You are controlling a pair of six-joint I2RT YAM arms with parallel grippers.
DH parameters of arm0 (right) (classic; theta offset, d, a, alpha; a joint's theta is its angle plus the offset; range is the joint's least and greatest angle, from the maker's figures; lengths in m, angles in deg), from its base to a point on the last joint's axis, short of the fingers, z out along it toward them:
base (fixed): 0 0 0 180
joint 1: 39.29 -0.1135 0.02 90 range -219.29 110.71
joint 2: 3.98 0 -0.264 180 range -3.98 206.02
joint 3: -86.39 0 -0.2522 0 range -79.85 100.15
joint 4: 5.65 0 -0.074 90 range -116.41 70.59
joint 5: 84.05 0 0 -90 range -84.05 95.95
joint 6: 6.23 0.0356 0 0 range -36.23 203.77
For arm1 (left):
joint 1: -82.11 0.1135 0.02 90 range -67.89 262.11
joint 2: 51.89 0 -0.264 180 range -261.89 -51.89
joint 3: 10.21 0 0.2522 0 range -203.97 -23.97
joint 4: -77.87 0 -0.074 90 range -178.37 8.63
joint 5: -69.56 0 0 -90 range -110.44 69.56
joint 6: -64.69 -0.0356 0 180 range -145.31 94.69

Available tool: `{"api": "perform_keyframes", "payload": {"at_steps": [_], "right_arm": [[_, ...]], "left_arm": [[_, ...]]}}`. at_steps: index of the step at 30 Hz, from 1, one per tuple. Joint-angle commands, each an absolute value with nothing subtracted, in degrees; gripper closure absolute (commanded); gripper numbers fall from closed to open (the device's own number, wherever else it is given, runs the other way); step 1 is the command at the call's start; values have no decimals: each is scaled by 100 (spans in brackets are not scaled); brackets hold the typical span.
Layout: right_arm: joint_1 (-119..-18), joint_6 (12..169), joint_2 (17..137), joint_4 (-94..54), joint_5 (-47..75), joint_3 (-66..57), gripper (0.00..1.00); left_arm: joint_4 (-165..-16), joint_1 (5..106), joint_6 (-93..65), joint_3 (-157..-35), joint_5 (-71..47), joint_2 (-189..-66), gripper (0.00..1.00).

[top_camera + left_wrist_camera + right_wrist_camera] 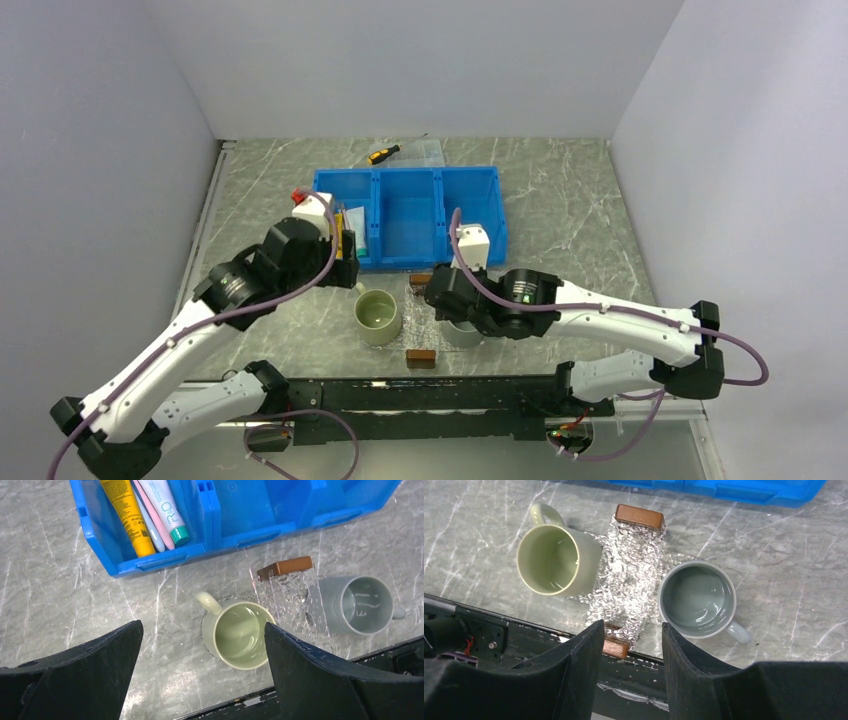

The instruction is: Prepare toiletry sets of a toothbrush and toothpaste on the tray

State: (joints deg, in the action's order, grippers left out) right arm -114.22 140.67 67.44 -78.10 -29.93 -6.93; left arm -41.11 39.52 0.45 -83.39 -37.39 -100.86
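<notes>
In the blue bin's point(95, 540) left compartment we see the toothpaste point(162, 502), toothbrush point(159, 527) and yellow tube point(125, 515). The tray point(634, 570) sits empty on the bench point(50, 605) between green mug point(551, 560) and gray mug point(698, 600). Left claw point(202, 625) is wide and empty, just short of the bin. Right claw point(631, 625) is half open and empty over the tray. We judge the first pick is pending; next, reach in and pinch one item. The toothpaste reads "R.O"; the yellow tube's print is illegible.

From above, the right arm point(600, 315) covers most of the grey mug point(462, 335) and part of the tray point(421, 357). In the left wrist view the top edge cuts off the blue bin point(150, 565), the yellow tube point(125, 515), the toothbrush point(162, 530) and the toothpaste point(152, 535), a mere sliver between them. The tray's near handle sits partly behind the right gripper point(631, 626) in its wrist view
</notes>
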Motion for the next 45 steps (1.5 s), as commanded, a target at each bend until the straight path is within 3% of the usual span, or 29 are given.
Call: {"api": "perform_keyframes", "payload": {"at_steps": [1,10,20,34,45], "right_arm": [[-11436,13826,6264,-7293,-2894,-1166,52],[-11434,13795,5716,-7112,-2811,-1728,51],[-11436,13801,5305,-6998,-2767,-2144,50],[-11439,13782,4914,-6961,-2717,-2485,50],[-11431,13780,4943,-7101,-2823,-2515,49]], "left_arm": [[-4404,4455,-44,-8771,-3205,-10550,3],[-4594,5605,-101,-9319,-2508,-11877,7],[-4642,6163,74,-10102,-2164,-13464,21],[-4759,6470,258,-10872,-1950,-15251,48],[-4954,6559,315,-11021,-1546,-16052,49]]}}
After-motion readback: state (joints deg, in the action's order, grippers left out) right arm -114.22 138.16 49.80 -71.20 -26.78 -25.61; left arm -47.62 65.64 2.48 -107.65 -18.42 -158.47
